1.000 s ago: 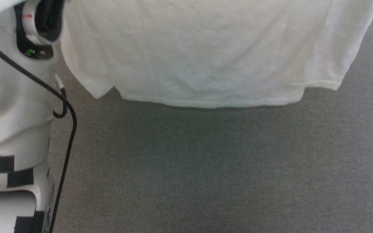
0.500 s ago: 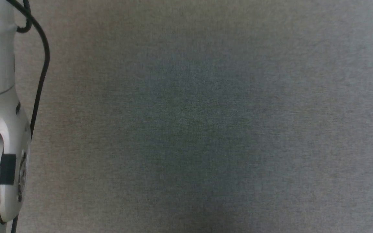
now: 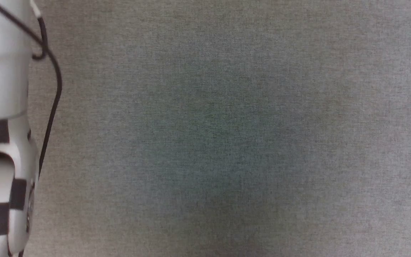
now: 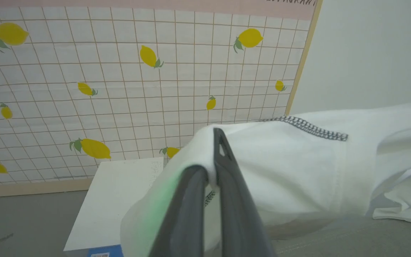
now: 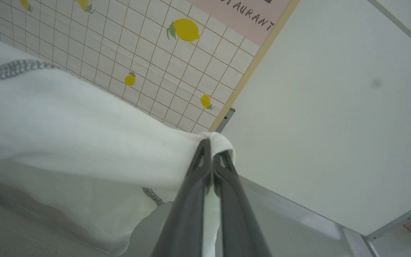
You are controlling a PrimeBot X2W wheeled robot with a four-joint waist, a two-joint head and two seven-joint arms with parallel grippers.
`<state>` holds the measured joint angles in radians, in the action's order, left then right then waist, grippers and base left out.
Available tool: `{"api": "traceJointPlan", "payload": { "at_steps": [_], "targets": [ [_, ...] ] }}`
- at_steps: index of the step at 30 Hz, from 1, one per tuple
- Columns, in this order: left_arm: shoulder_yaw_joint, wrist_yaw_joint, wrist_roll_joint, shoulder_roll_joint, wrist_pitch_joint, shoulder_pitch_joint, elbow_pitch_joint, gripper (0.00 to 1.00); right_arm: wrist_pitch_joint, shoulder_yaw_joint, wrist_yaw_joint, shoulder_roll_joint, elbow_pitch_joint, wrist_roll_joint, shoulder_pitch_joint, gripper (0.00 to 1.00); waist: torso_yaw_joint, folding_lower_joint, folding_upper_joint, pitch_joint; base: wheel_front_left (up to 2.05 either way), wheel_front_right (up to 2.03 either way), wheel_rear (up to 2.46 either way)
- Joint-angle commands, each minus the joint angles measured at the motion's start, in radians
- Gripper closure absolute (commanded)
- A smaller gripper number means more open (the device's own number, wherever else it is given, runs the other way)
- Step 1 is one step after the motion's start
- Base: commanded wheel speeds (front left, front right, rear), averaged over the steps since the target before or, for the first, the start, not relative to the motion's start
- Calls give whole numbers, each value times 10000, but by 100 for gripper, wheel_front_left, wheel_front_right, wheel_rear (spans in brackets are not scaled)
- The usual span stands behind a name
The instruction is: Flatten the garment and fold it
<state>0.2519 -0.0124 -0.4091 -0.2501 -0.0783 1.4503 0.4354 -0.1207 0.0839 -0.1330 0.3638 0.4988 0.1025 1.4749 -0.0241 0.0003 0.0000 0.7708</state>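
The garment [image 4: 298, 171], a white T-shirt with dark grey stitching, hangs lifted in the left wrist view. My left gripper [image 4: 212, 157] is shut on a fold of its fabric near a stitched seam. In the right wrist view the garment [image 5: 59, 125] stretches away to the left, and my right gripper [image 5: 211, 150] is shut on another bunched edge of it. The cloth spans between the two grips above the grey surface. In the head view my pale left arm [image 3: 2, 125] with its black cable runs along the left edge.
The grey fabric table top [image 3: 227, 142] lies below in the head view. A white box [image 4: 116, 200] stands by the lemon-patterned wall panel [image 4: 120, 71]. A plain white wall [image 5: 334, 125] lies to the right.
The head view has shifted: a second ago the shirt's lower hem hung across its top, now the cloth is out of that picture. The left arm sits a little lower than half a second ago.
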Motion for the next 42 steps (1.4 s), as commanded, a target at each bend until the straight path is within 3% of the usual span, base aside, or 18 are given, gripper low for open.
{"api": "traceJointPlan", "payload": {
  "at_steps": [1,6,11,20,31,42],
  "targets": [
    [-25,-113,-130,-169,-45,-365,-290,100,64,55,23,230,-351,-339,-404,100,93,-3,0,-279,0,0,0],
    [-111,-271,-703,-344,-483,-1803,-1905,100,-395,-52,23,962,-2397,-1494,-2226,100,155,-3,0,-748,0,0,0],
    [-326,87,-1206,-450,-856,-3761,-4181,100,-1160,-930,23,1329,-4825,-2056,-4397,100,145,-3,0,-1411,0,0,0],
    [-301,980,-1582,-679,-1385,-8201,-7205,100,-2497,-2072,23,501,-7843,-2482,-8787,100,105,-3,0,-3137,0,0,0],
    [-369,1757,-2500,-837,-1827,-13146,-8404,100,-3207,-2757,23,-1019,-9230,-3114,-13197,100,143,-3,0,-4571,0,0,0],
    [622,1659,-2972,-973,-2408,-15967,-7429,100,-4237,-2809,23,-1671,-8705,-3530,-16384,100,208,-3,0,-5728,0,0,0]
  ]
}}
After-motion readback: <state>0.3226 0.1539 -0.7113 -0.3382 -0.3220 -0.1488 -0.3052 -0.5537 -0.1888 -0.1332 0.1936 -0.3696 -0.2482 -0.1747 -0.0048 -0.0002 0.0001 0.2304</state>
